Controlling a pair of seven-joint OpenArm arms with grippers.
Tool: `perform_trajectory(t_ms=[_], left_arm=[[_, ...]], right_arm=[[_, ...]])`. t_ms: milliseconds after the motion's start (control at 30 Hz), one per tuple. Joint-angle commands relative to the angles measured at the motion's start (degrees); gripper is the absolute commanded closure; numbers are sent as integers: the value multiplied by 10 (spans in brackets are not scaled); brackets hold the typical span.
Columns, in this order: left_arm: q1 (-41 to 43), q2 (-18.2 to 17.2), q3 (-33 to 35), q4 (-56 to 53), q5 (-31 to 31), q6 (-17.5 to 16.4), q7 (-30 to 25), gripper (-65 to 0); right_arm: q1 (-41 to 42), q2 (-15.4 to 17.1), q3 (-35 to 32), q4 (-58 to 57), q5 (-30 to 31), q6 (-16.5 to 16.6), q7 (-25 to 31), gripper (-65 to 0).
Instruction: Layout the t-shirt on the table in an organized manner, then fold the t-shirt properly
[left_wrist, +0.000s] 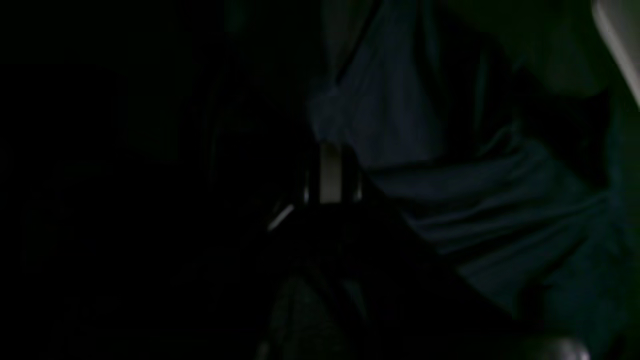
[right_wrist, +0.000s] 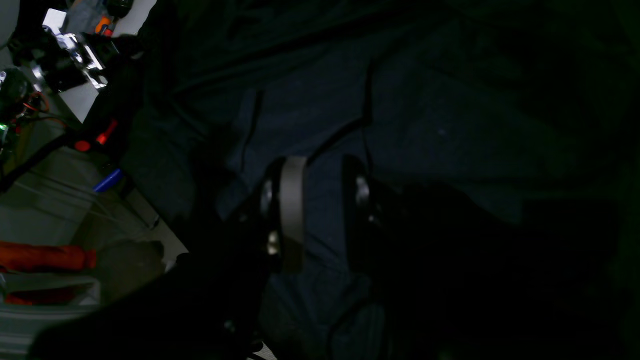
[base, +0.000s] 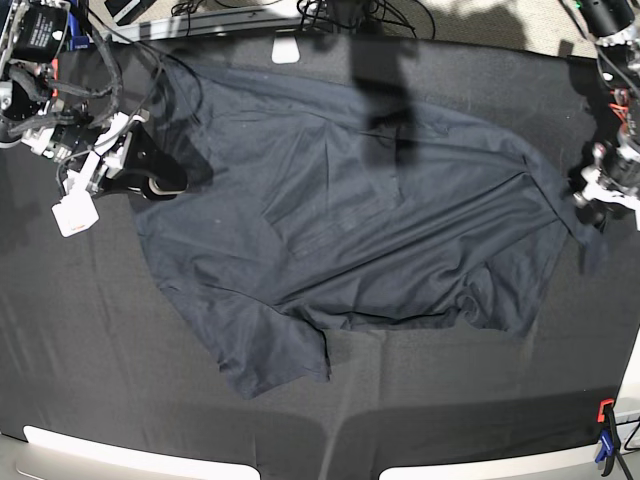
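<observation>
The dark grey t-shirt (base: 350, 220) lies spread and creased across the black-clothed table (base: 100, 380), one sleeve pointing toward the front edge. My right gripper (base: 158, 185) sits over the shirt's left edge. In the right wrist view its jaws (right_wrist: 322, 195) stand apart, with smooth shirt fabric (right_wrist: 425, 125) showing in the gap. My left gripper (base: 587, 200) is at the shirt's right edge. The left wrist view is very dark, but its fingers (left_wrist: 330, 172) are pressed together where the fabric (left_wrist: 450, 190) gathers up to the tips.
A red and blue clamp (base: 604, 440) grips the front right corner. Pale rim (base: 60, 450) shows along the front edge. A white tag (base: 285, 50) lies at the back edge below cables. Beyond the table's right edge are clamps (right_wrist: 107, 132) and clutter.
</observation>
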Motion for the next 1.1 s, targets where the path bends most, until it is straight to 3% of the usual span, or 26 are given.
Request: perform_trajectory(t_ms=[0,133,267,433,567,800,933,1067], left_arm=[[-6,-18,-4,12,-22,-2,-4,0],[-6,-39,-4,32,-24,-2,9,0],[-7,-37,-3,71,-20,-2,9,0],[-17,1,-3,106,-13,-2,-33,0],[-42,42,-2,103,51,-2,-67,0],[-59,38,80,103,71,-1,-76,0],[-64,26,126,103,118,-1,-71,-249],[-63,-5,127,106,100,0,-69,-271]], right_arm=[[3,8,3,9,14,3,11,-126],[3,8,3,9,14,3,11,-126],[3,8,3,9,14,3,11,-126],[3,8,3,9,14,3,11,-126],[3,8,3,9,-3,3,10,-126],[3,8,3,9,-27,3,10,-126],[3,8,3,9,-27,3,10,-126],[3,8,3,9,-27,3,10,-126]])
